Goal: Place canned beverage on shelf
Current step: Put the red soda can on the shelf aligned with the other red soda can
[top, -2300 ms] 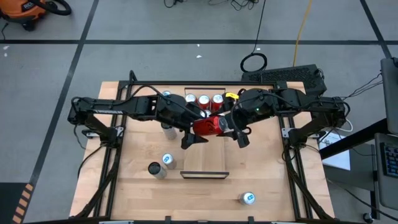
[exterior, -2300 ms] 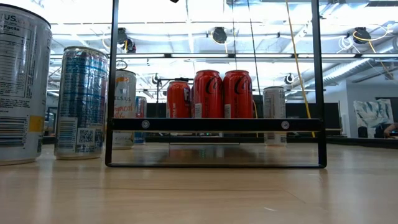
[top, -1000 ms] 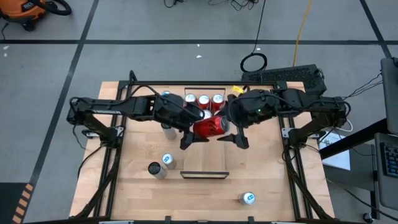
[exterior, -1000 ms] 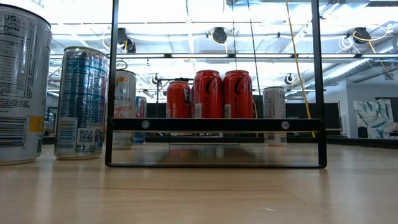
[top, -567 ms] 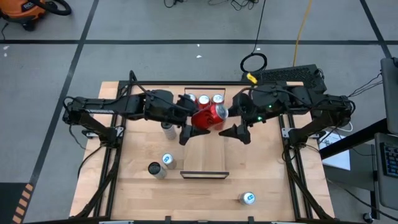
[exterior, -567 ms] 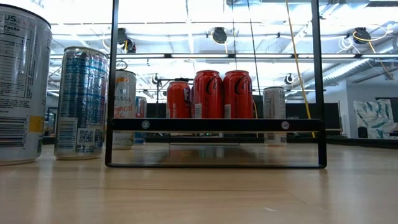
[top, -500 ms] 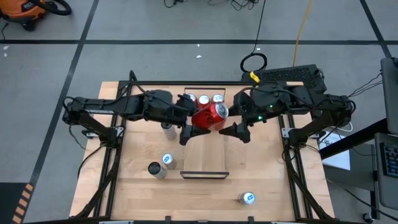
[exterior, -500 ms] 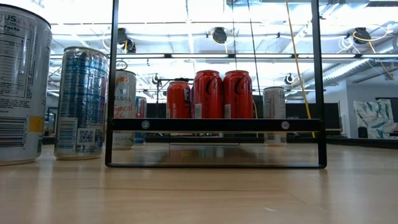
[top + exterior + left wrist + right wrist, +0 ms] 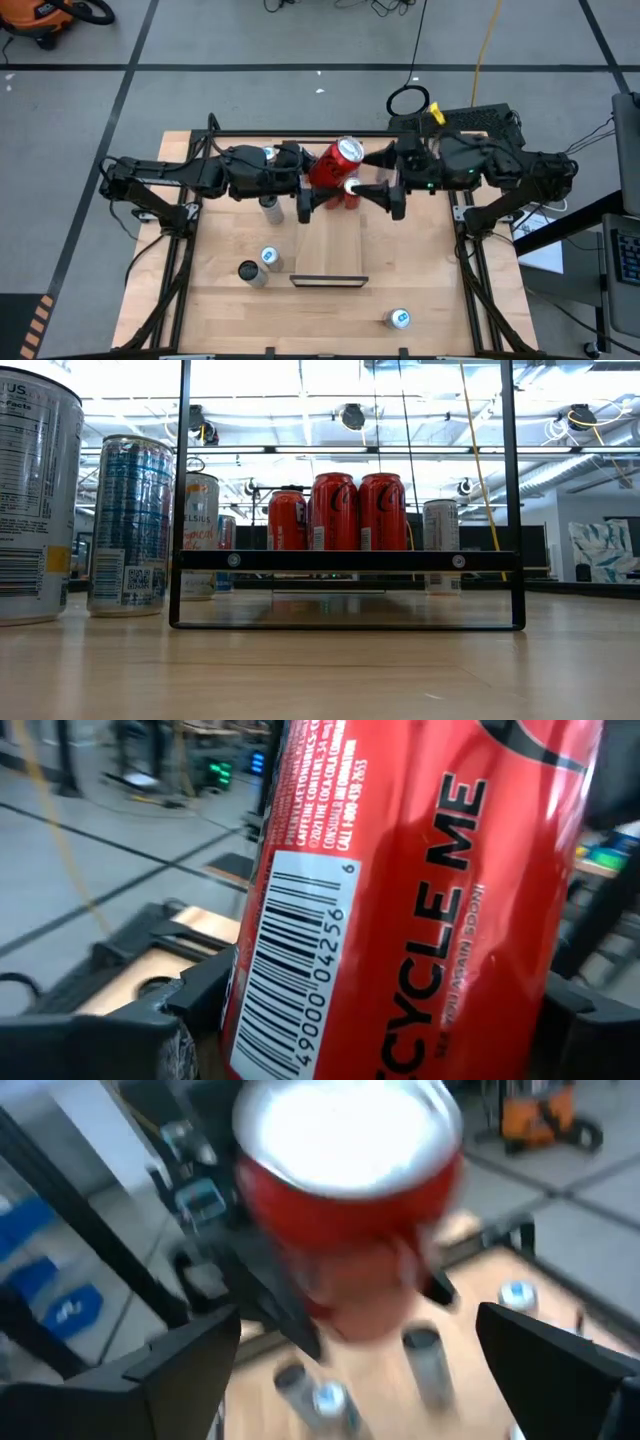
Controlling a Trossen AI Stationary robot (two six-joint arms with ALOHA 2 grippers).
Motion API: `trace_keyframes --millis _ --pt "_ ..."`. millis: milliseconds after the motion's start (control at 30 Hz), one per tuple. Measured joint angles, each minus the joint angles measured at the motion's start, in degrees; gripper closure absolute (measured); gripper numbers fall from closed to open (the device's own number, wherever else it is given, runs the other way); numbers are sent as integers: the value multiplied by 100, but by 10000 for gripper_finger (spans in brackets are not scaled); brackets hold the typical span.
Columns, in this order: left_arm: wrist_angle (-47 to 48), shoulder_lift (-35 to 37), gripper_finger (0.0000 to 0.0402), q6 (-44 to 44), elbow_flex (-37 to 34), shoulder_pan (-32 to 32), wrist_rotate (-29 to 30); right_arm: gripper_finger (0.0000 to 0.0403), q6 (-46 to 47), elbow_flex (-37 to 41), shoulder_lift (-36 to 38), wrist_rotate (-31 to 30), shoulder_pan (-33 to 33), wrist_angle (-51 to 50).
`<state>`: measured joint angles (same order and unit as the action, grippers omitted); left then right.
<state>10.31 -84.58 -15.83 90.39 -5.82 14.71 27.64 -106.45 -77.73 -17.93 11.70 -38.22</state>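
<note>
A red beverage can [image 9: 335, 168] hangs tilted above the far end of the shelf [image 9: 330, 250], a narrow light-wood board. My left gripper [image 9: 308, 200] reaches in from the left and is shut on the can. My right gripper [image 9: 378, 186] stands open just right of the can; its fingers [image 9: 180, 1370] are spread wide and touch nothing. More red cans [image 9: 335, 510] stand at the shelf's far end, mostly hidden under the held can in the high view. Neither gripper appears in the low view. My left gripper pinches the can's side wall [image 9: 250, 1010] between its two fingers [image 9: 110, 1040]. The fingers come in level from the table's left and lie across the can. The can is lifted clear and tilted, its silver top [image 9: 348, 150] leaning toward the far right.
A silver can [image 9: 270, 205] stands under my left arm. Two more cans [image 9: 258, 265] stand left of the shelf, and one [image 9: 398, 318] sits near the front right. Black rails [image 9: 190, 260] run along both table sides. A black frame [image 9: 345, 560] crosses the low view.
My left gripper has risen and moved toward the far edge, turning the can from lying level to tilted with its top up. My right gripper, at first closed on the can, has let go and opened, drawn back up and toward the far right and has rolled.
</note>
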Motion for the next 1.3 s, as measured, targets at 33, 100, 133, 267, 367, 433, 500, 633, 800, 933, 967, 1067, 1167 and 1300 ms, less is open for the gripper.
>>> trace_keyframes --millis 33,100,133,267,367,433,500,633,800,933,967,1067,1167,1300 --pt "-29 0 96 17 0 0 123 23 -57 0 0 -62 0 192" --pt "-172 0 96 28 0 0 396 23 -152 0 -30 -322 4 563" --pt "-258 0 96 27 0 -11 539 23 -180 0 -46 -448 6 704" --pt "-615 0 96 275 0 -73 1040 23 -233 0 -106 -1069 -14 1058" --pt "-793 0 96 466 0 -134 1417 23 -226 0 -154 -1357 -89 1192" --pt "-848 0 96 591 0 -162 1667 23 -278 0 -198 -1348 -165 1326" --pt "-882 -2 96 643 1 -187 1867 23 -366 0 -248 -1197 -246 1518" --pt "-916 -2 96 724 0 -211 2149 23 -482 0 -361 -762 -426 1895" --pt "-912 -2 96 732 0 -219 2276 23 -480 0 -564 -562 -628 2106" --pt "-909 -4 96 725 1 -214 2297 23 -486 0 -697 -396 -803 2290" --pt "-909 -4 96 726 1 -214 2296 23 -510 0 -731 -317 -836 2372" --pt "-898 -4 96 727 0 -214 2299 23 -636 0 -820 -129 -934 2616" --pt "-873 -7 96 727 0 -214 2338 24 -682 0 -847 -107 -987 2736" --pt "-833 -7 96 740 0 -211 2348 39 -756 0 -857 -104 -1031 2796"
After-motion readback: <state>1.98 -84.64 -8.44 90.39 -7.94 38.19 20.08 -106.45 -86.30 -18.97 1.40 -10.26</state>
